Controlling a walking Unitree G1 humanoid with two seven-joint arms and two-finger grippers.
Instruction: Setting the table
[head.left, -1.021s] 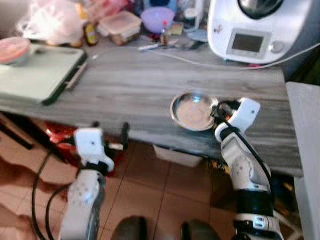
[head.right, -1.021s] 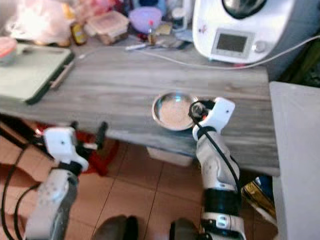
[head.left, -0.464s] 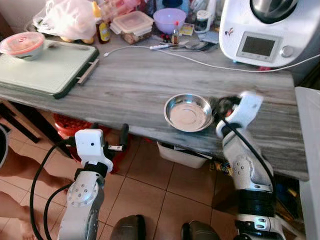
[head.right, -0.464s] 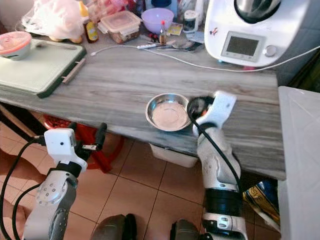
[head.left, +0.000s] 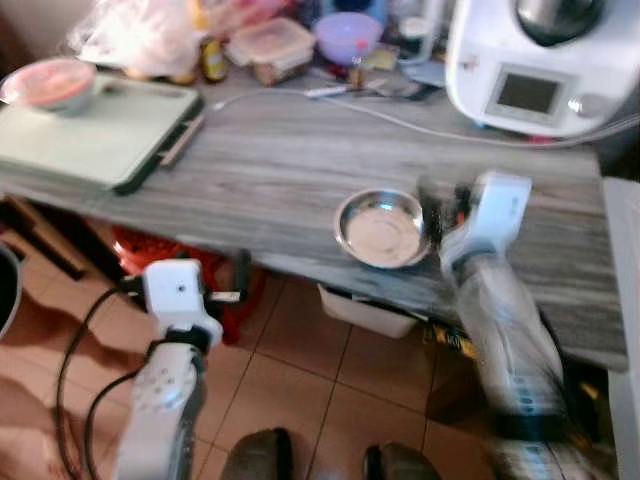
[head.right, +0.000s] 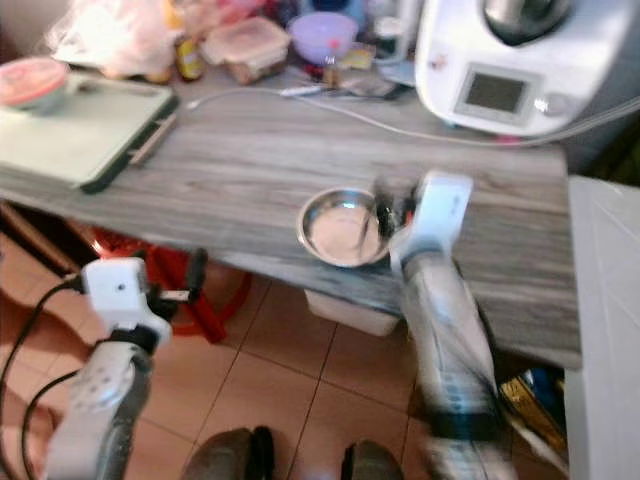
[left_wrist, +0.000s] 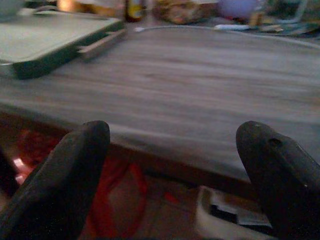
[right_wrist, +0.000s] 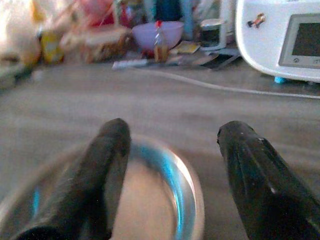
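Note:
A round steel bowl (head.left: 383, 228) sits near the front edge of the grey wooden table (head.left: 270, 160). My right gripper (head.left: 442, 202) is open at the bowl's right rim. In the right wrist view one finger (right_wrist: 107, 165) hangs over the bowl's inside and the other finger (right_wrist: 255, 175) stays outside, with the rim (right_wrist: 187, 200) between them; whether they touch it I cannot tell. My left gripper (left_wrist: 172, 134) is open and empty, held low in front of the table's front edge (left_wrist: 150, 145).
A green board (head.left: 90, 130) with a pink lidded bowl (head.left: 45, 82) lies at the far left. A white kitchen machine (head.left: 540, 60) stands at the back right, its cable (head.left: 400, 112) running across the table. Jars, a purple bowl (head.left: 347, 30) and boxes line the back. A red stool (head.left: 150, 250) stands underneath.
The camera has shifted slightly and the picture is blurred. My right arm has moved, and its fingers have opened at the bowl's right rim. The left arm holds its place.

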